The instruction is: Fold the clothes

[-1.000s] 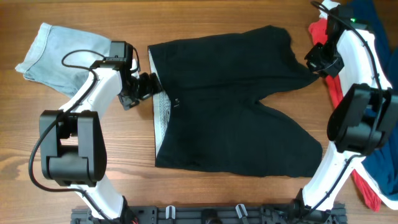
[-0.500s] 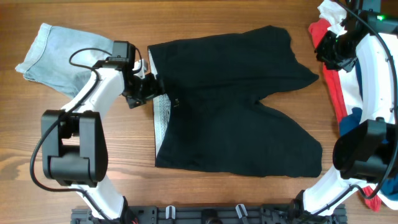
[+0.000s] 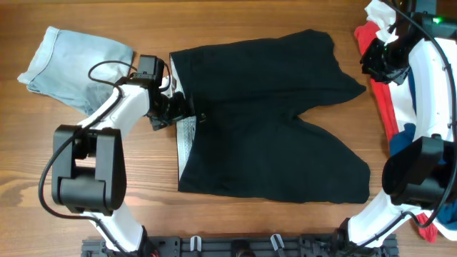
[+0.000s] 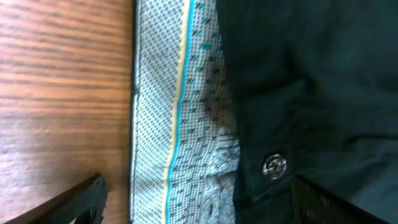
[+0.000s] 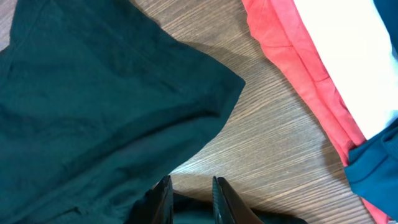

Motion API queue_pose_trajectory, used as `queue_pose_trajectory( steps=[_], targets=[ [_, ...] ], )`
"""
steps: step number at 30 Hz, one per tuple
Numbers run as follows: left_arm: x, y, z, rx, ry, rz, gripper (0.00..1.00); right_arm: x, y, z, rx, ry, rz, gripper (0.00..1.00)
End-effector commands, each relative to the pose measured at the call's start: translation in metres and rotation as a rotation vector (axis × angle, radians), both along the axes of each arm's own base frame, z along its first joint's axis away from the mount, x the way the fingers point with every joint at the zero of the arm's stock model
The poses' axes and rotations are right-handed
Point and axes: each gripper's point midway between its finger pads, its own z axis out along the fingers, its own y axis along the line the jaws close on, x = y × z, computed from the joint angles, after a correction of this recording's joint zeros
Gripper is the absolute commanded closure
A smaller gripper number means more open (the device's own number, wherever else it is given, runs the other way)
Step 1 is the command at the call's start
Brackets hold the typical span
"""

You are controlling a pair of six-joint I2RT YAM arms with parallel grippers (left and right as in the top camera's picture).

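Slides the left claw (image 3: 178, 107) inward onto the speckled waistband (image 4: 174, 106) of the black shorts (image 3: 264, 121), fingers spread wide, cloth lying flat between them. Readies a waist grip for folding. Keeps the right claw (image 5: 189, 196) raised beyond the leg hem; cannot tell its gap.

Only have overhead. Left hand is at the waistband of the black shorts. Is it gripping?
Observer: No. The left wrist view shows the left hand open, one finger over the table, the other over the black shorts.
Operator: What sits between the fingers?
Observer: The speckled waistband lining with a teal stripe, and beside it a metal snap on the black fabric.
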Motion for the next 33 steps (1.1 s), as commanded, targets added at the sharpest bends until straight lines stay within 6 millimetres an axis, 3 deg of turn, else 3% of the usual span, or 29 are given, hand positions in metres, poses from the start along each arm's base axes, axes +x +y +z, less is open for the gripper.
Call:
queue_pose_trajectory(
  steps=[1, 4, 6, 9, 10, 11, 17, 20, 22, 26, 27, 29, 30, 33],
  targets=[
    [-0.012, -0.008, -0.012, -0.049, 0.026, -0.029, 0.08, -0.001, 0.003, 0.002, 0.011, -0.001, 0.019, 0.79],
    [-0.013, -0.014, -0.010, -0.065, 0.026, -0.046, 0.16, -0.001, 0.003, 0.002, 0.011, 0.000, 0.019, 0.79],
    [-0.014, -0.019, -0.010, -0.071, 0.019, -0.074, 0.29, -0.001, 0.003, 0.002, 0.012, 0.000, 0.018, 0.79],
    [-0.014, -0.021, -0.010, -0.069, 0.013, -0.081, 0.58, -0.002, 0.003, 0.001, 0.012, 0.002, 0.018, 0.79],
    [-0.013, -0.020, -0.010, -0.065, 0.009, -0.080, 0.73, -0.002, 0.003, 0.001, 0.012, 0.003, 0.018, 0.79],
    [-0.012, -0.019, -0.010, -0.058, 0.006, -0.077, 0.95, -0.002, 0.003, 0.001, 0.012, 0.003, 0.018, 0.79],
    [-0.001, 0.010, -0.015, 0.022, -0.017, -0.018, 0.96, -0.003, 0.003, 0.001, 0.013, 0.007, 0.019, 0.79],
    [0.009, 0.040, -0.017, 0.086, -0.038, 0.049, 0.96, -0.003, 0.003, 0.001, 0.013, 0.007, 0.019, 0.79],
    [0.021, 0.074, -0.012, 0.112, -0.058, 0.136, 0.96, -0.003, 0.003, 0.001, 0.013, 0.007, 0.019, 0.79],
    [0.037, 0.120, -0.001, 0.113, -0.093, 0.256, 0.96, -0.003, 0.003, 0.001, 0.013, 0.007, 0.019, 0.79],
    [0.038, 0.128, 0.000, 0.109, -0.095, 0.280, 0.93, -0.003, 0.003, 0.001, 0.013, 0.007, 0.018, 0.79],
    [0.036, 0.134, 0.002, 0.071, -0.087, 0.303, 0.44, -0.003, 0.003, 0.001, 0.014, 0.007, 0.018, 0.79],
    [0.032, 0.133, 0.003, 0.032, -0.070, 0.309, 0.06, -0.003, 0.003, 0.001, 0.014, 0.007, 0.015, 0.79],
    [0.018, 0.131, 0.002, -0.012, -0.008, 0.321, 0.00, -0.003, 0.003, 0.001, 0.014, 0.007, 0.014, 0.79]
  ],
)
